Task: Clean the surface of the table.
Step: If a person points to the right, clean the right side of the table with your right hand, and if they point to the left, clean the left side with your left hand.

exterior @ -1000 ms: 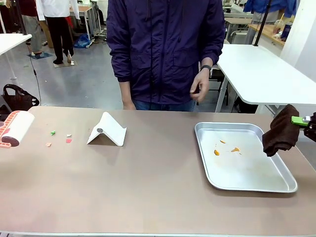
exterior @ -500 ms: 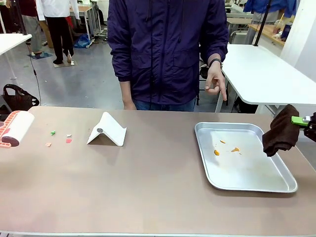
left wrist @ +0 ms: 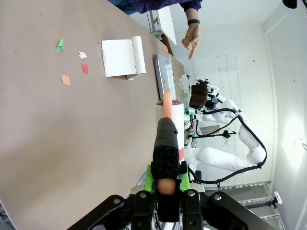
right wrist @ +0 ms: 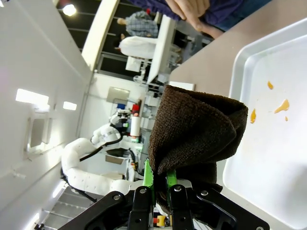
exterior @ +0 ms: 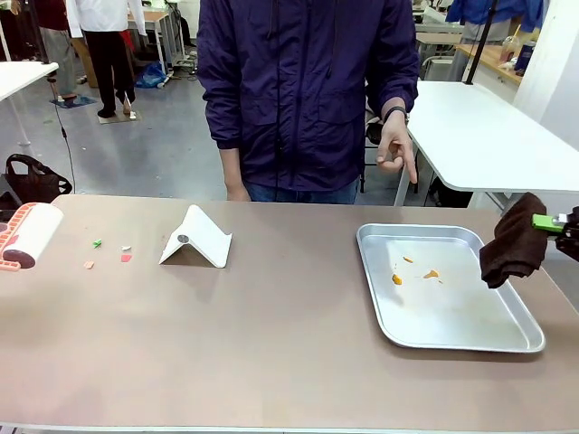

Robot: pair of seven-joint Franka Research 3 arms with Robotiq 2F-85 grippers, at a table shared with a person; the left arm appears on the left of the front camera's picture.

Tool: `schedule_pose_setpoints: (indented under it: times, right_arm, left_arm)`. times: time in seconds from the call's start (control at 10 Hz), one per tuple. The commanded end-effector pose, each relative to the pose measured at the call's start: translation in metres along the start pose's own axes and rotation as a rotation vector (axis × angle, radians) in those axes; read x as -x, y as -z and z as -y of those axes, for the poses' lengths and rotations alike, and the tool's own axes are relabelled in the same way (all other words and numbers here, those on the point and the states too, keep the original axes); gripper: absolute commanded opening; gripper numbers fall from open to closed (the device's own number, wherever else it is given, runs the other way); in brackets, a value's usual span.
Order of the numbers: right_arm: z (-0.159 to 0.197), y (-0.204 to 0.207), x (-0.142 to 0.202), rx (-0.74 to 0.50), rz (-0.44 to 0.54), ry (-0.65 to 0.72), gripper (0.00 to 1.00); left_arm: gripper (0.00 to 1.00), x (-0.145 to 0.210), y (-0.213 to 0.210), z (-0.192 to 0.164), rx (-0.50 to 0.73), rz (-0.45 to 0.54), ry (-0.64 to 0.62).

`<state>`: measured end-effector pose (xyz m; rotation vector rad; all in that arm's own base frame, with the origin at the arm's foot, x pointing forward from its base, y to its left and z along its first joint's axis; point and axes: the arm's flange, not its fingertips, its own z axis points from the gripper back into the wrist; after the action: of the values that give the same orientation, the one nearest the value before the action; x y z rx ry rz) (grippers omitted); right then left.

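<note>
Brownish-tan table (exterior: 271, 362): matte top spanning the front view from edge to edge, between the robot and the person standing at its far side.
Paper scraps (exterior: 109, 253): green, white, red and orange bits lying loose on the table's left part, between the lint roller and the white stand.
White folded stand (exterior: 197, 237): tent-shaped, resting on the table just right of the scraps, near the far edge.
Silver tray (exterior: 452, 312): lying flat on the table's right part.
Orange crumbs (exterior: 398, 278): a few, in the tray's far half.
Left gripper (left wrist: 165, 179): jaws clamped on the lint roller's dark handle.
Lint roller (exterior: 32, 233): white roll with a pink end, at the table's left edge; whether it touches the top cannot be told.
Right gripper (right wrist: 158, 179): jaws pinched narrow on the cloth, at the table's right edge.
Dark brown cloth (exterior: 514, 240): folded, hanging from the green pads by the tray's right rim.
Person's hand (exterior: 395, 149): beyond the far edge, index finger pointing downward.
</note>
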<state>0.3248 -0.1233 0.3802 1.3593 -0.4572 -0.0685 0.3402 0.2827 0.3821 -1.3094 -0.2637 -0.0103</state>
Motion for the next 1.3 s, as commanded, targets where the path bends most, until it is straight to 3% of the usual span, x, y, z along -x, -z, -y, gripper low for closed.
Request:
schedule_pose_setpoints:
  times: [0.0,0.1,0.4,0.7,0.9,1.2]
  right_arm:
    - [-0.01,0.023,-0.013,0.169,-0.054,-0.018,0.12]
    - [-0.015,0.034,-0.023,0.357,-0.038,0.025,0.12]
    - [-0.025,0.069,-0.055,0.678,-0.252,-0.029,0.12]
    - [-0.015,0.092,-0.073,0.874,-0.432,-0.028,0.12]
    - [0.007,0.107,-0.08,0.949,-0.451,0.029,0.12]
    - [0.024,0.135,-0.09,0.983,-0.359,0.038,0.12]
  left_arm:
    - [0.0,0.002,0.0,0.005,0.001,-0.009,0.007]
    - [0.0,0.002,0.0,0.005,0.001,-0.009,0.007]
    - [0.0,0.002,0.0,0.005,0.001,-0.009,0.007]
    - [0.0,0.002,0.0,0.005,0.001,-0.009,0.007]
    - [0.0,0.002,0.0,0.005,0.001,-0.009,0.007]
    - [0.0,0.002,0.0,0.005,0.001,-0.009,0.007]
